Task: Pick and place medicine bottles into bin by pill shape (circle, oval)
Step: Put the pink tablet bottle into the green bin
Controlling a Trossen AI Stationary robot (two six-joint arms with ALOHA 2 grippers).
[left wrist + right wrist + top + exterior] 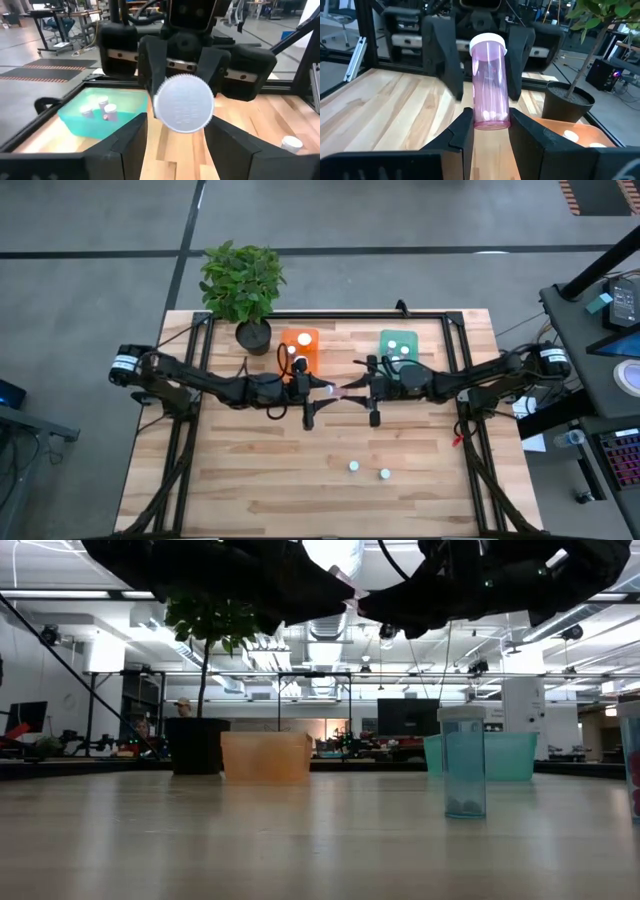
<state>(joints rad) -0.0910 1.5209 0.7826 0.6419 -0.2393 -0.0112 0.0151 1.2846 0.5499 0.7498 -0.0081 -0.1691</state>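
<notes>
- High view: pink bottle hangs between both grippers, just beside the orange tub.
- Left wrist view: left gripper fingers spread clear of its ribbed white cap.
- Right wrist view: right gripper clamps the translucent base, white pills inside.

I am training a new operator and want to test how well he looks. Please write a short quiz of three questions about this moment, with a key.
1. True or false: the right gripper holds the pink bottle near its base, between its fingers.
2. Of the orange tub and the teal tub, which has bottles inside? A) orange only B) teal only C) both
3. How many loose bottles stand on the table outside the tubs, in the high view?

Key: 1 true; 2 C; 3 two.
</notes>
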